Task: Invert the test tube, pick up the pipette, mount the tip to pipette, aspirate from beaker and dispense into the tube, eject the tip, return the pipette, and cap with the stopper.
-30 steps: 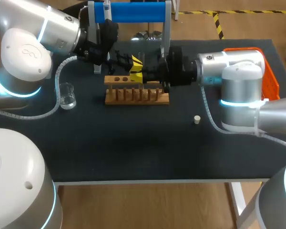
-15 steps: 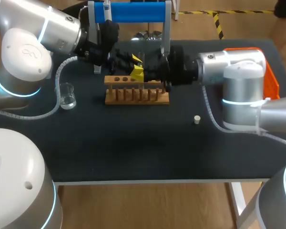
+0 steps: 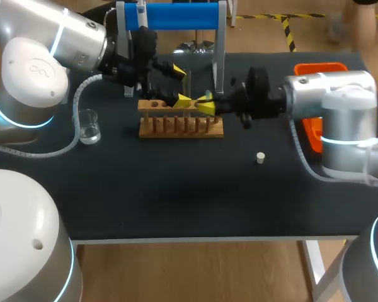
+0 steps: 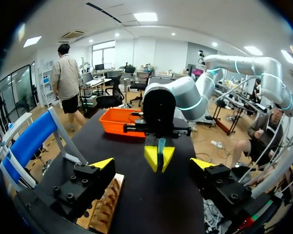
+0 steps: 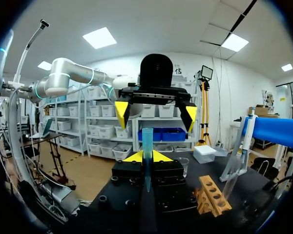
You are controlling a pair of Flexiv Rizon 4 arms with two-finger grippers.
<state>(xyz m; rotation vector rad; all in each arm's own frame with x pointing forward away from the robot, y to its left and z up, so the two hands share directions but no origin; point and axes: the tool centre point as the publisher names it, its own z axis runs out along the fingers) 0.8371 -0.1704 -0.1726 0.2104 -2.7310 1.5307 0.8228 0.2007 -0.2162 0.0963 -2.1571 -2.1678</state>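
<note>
The pipette tip stands upright between the yellow tips of my right gripper (image 5: 146, 157), which is shut on it. In the head view this right gripper (image 3: 205, 107) hangs just above the wooden rack (image 3: 179, 128). Facing it, my left gripper (image 3: 179, 85) is open, its fingertips (image 4: 103, 164) spread wide on either side of the pipette tip without touching it. The pipette (image 3: 140, 28) hangs on the blue stand (image 3: 176, 16) behind. A glass beaker (image 3: 88, 126) sits left of the rack, and the small white stopper (image 3: 260, 157) lies to its right.
An orange tray (image 3: 315, 67) sits at the back right, partly behind my right arm. The rack (image 5: 212, 195) and the beaker (image 5: 184, 166) also show beside my right gripper. The stand's upright posts rise close behind both grippers.
My left gripper has opened wide and let go of the pipette tip. The right gripper, still shut on the pipette tip, has turned and drawn back to the right, uncovering part of the orange tray.
</note>
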